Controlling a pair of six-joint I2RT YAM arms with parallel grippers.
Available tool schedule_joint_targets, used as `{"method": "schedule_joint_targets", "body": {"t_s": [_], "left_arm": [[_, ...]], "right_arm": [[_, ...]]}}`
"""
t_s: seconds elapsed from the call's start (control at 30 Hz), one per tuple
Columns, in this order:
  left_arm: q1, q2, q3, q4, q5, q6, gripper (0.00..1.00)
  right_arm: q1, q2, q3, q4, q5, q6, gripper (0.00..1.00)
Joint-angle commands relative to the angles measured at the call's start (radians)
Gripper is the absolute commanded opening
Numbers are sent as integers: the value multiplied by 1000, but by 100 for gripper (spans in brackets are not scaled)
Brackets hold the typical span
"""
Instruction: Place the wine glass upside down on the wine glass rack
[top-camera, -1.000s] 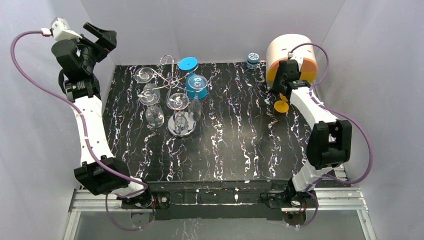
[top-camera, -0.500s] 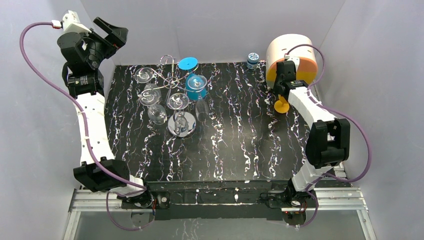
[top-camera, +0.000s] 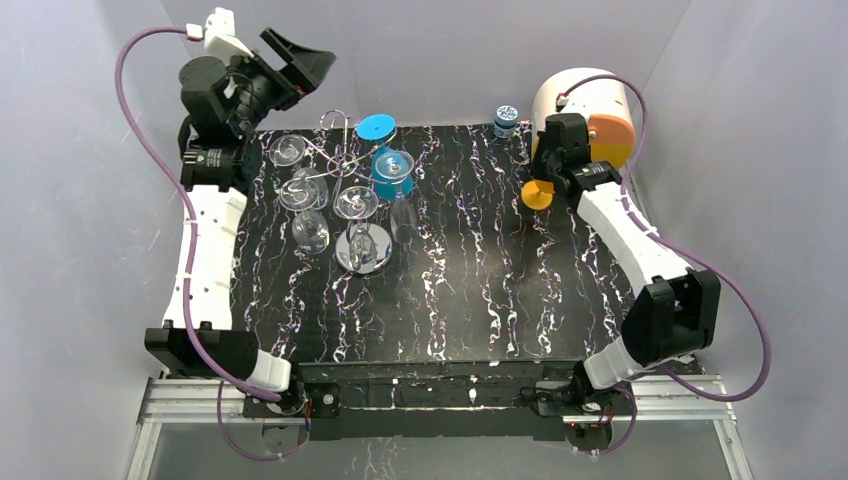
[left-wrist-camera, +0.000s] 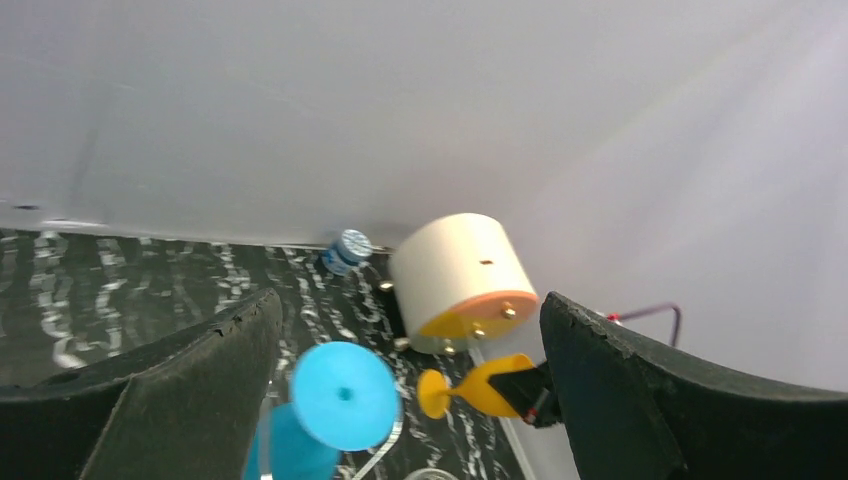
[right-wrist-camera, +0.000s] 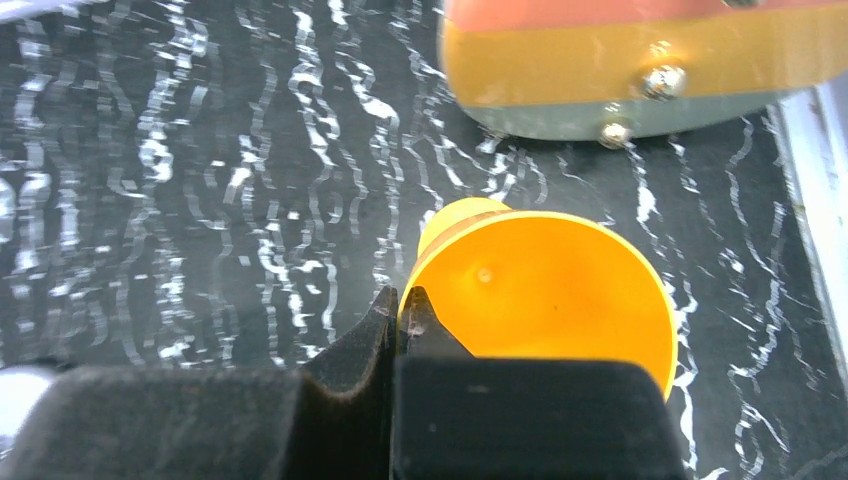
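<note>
**A:** Two grippers, so what is each doing?

**B:** The right gripper (right-wrist-camera: 402, 312) has its fingers pressed together on the rim of the orange wine glass (right-wrist-camera: 545, 290), pinching the wall of the bowl. The left gripper (left-wrist-camera: 410, 305) is spread wide and holds nothing, raised above the far left corner of the table (top-camera: 480, 300).

**A:** Where is the glass?

**B:** At the far right, tilted with its foot down, just beside the cream-and-orange drum (top-camera: 585, 105). It is held clear of the tabletop.

**A:** And the wine glass rack?

**B:** The wine glass rack (top-camera: 345, 170) stands far left of centre, well apart from the orange glass. Clear glasses (top-camera: 310, 232) hang on it upside down, and a blue glass (top-camera: 392, 172) is at its right side.
</note>
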Motion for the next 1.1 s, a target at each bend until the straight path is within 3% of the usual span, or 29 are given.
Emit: {"method": "schedule_joint_targets", "body": {"t_s": [0.0, 0.07, 0.13, 0.37, 0.57, 0.87, 1.07], "left_arm": [[-76, -53, -17, 133, 66, -98, 98], [-93, -62, -94, 356, 118, -209, 98], [-123, -63, -134, 457, 125, -292, 98], [-200, -75, -120, 402, 23, -282, 98], [-269, -108, -179, 475, -117, -352, 96], [-375, -109, -181, 492, -283, -451, 92], [-436, -91, -146, 468, -382, -496, 86]], "right_arm": [[10, -103, 102, 23, -130, 54, 1], [23, -134, 133, 38, -166, 57, 1], [42, -154, 177, 36, -179, 56, 1], [65, -214, 283, 135, -276, 80, 1], [76, -294, 197, 501, -479, 124, 1], [93, -200, 290, 729, -638, 170, 1], [254, -129, 360, 796, -602, -6, 1]]}}
